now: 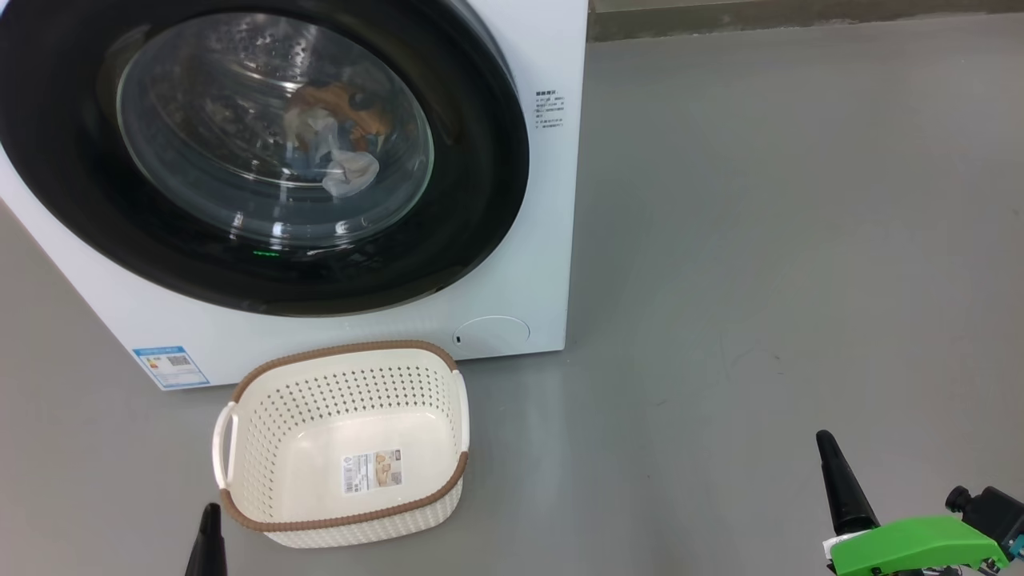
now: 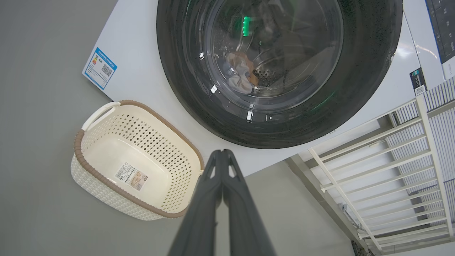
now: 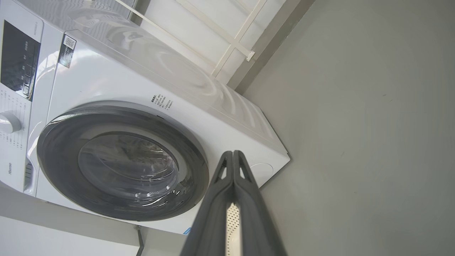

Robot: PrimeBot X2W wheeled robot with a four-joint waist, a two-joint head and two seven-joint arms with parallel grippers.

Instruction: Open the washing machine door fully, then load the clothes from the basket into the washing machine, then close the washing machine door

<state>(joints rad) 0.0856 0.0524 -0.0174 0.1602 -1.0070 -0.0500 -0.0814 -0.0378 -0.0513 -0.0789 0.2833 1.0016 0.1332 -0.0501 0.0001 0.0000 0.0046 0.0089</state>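
Note:
The washing machine (image 1: 552, 240) stands at the upper left with its round black washing machine door (image 1: 64, 160) flat against the front, shut. Behind the glass lie the clothes (image 1: 336, 140), orange-brown, pale blue and cream. On the floor in front sits the basket (image 1: 352, 352) with nothing in it but a label. My left gripper (image 1: 210, 544) is shut at the basket's near left corner, holding nothing. My right gripper (image 1: 840, 480) is shut over bare floor at the lower right. The left wrist view shows the left gripper (image 2: 222, 153), basket (image 2: 106, 142), door (image 2: 177, 71) and clothes (image 2: 241, 73). The right wrist view shows the right gripper (image 3: 233, 153) and door (image 3: 64, 167).
Open grey floor (image 1: 760, 240) stretches to the right of the machine. A white barred rack (image 2: 384, 170) stands beside the machine. A round filter cap (image 1: 492, 332) and a blue label sticker (image 1: 170, 366) mark the machine's lower front. A wall base (image 1: 800, 16) runs along the back.

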